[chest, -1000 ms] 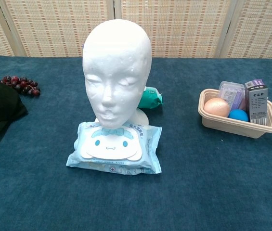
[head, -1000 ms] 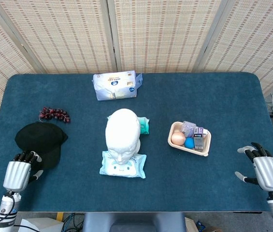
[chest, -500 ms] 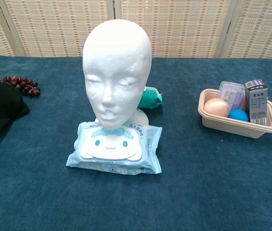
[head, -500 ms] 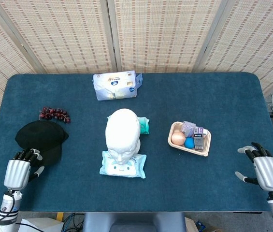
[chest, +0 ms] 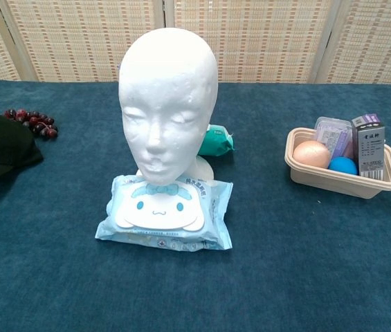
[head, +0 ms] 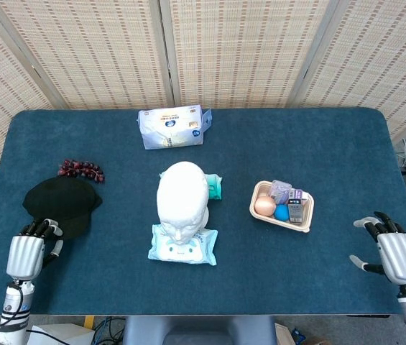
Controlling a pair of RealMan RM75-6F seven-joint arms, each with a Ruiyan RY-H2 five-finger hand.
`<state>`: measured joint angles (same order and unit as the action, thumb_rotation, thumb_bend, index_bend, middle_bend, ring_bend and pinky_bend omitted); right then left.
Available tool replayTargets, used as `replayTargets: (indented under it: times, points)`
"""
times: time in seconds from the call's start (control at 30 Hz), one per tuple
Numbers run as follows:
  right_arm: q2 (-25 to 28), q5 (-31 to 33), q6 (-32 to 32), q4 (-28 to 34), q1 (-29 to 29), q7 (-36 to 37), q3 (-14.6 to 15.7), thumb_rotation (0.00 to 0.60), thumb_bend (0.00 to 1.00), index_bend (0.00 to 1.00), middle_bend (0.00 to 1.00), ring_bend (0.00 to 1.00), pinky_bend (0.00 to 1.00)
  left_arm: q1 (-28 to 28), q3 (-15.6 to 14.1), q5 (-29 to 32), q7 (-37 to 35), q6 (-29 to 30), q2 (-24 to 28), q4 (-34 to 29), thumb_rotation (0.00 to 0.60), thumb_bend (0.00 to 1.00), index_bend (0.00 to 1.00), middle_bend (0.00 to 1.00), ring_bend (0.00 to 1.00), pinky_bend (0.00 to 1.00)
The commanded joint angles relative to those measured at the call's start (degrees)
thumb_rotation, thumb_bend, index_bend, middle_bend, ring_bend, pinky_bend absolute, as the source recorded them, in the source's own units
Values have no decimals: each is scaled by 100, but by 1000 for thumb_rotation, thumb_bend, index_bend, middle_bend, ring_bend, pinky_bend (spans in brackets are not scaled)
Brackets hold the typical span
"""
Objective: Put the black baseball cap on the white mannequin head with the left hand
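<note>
Grasp stage. The left hand point(head: 26, 253), fingers curled at the near edge of the black cap point(head: 60, 203), holds nothing clearly; whether it touches the brim cannot be told. The cap lies on the desk point(head: 317, 144), well left of the mannequin head point(head: 182, 194). Next: secure the brim, lift, carry rightward.

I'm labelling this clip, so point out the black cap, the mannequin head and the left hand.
black cap point(head: 60, 201), head view, on its crown.
mannequin head point(chest: 167, 93), chest view, on the forehead.
left hand point(head: 27, 255), head view, on the silver back of the hand.
</note>
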<state>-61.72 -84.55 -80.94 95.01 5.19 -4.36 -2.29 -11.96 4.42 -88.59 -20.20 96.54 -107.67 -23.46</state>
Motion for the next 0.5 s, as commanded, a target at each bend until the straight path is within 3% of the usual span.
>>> replayTargets:
  times: [0.03, 0.2, 0.5]
  points:
    - [1, 4, 3, 0, 2, -2, -2, 600, 0, 327, 315, 156, 287, -11, 8, 22, -39, -10, -30, 46, 600, 236, 527, 411, 306, 472]
    - [2, 9, 8, 0, 3, -1, -3, 600, 0, 327, 315, 156, 287, -21, 11, 51, -103, -18, -70, 100, 600, 124, 523, 411, 307, 474]
    - [5, 15, 11, -3, 3, 3, -5, 600, 0, 327, 315, 156, 287, -49, 57, 116, -202, 46, -170, 209, 600, 107, 513, 412, 307, 475]
